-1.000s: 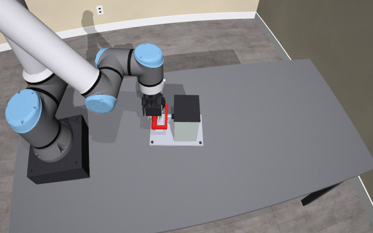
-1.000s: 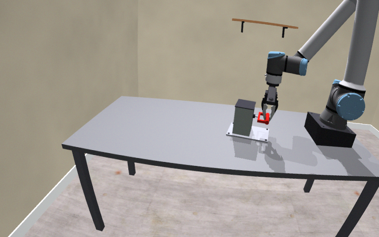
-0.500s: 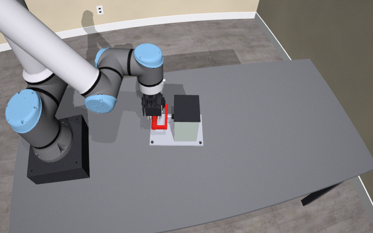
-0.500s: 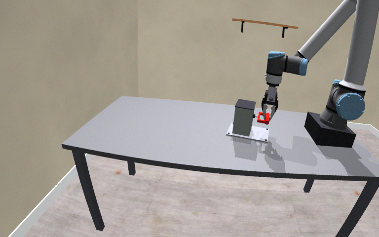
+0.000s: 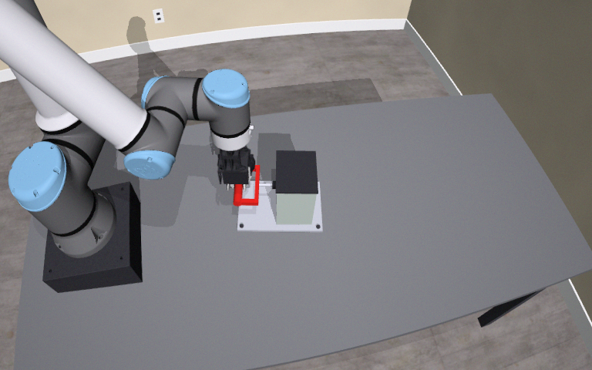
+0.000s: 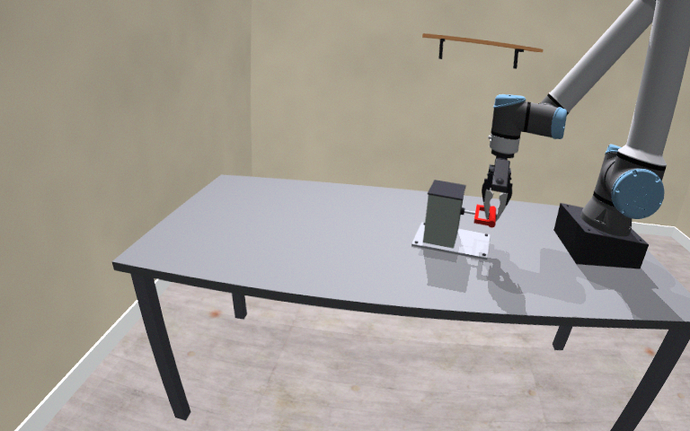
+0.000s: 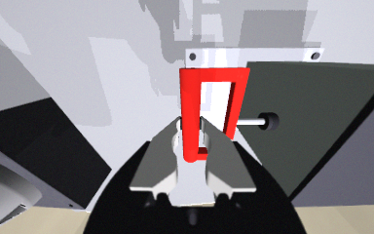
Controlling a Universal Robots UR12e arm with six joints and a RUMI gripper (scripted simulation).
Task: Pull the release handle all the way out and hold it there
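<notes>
release handle point(image 7: 191, 117) red grip bar sits clamped between the two fingers

The table point(image 5: 392, 243) has a grey top with curved long edges and stands on dark legs point(image 6: 157, 345). Two items rest directly on it. A black square pedestal point(image 5: 126, 261) carrying the arm sits near the left end in the top view. A flat, light base plate point(image 5: 261, 224) with corner screws lies near the middle, just right of the pedestal, and bears a dark-topped housing point(image 5: 297, 172).
</notes>
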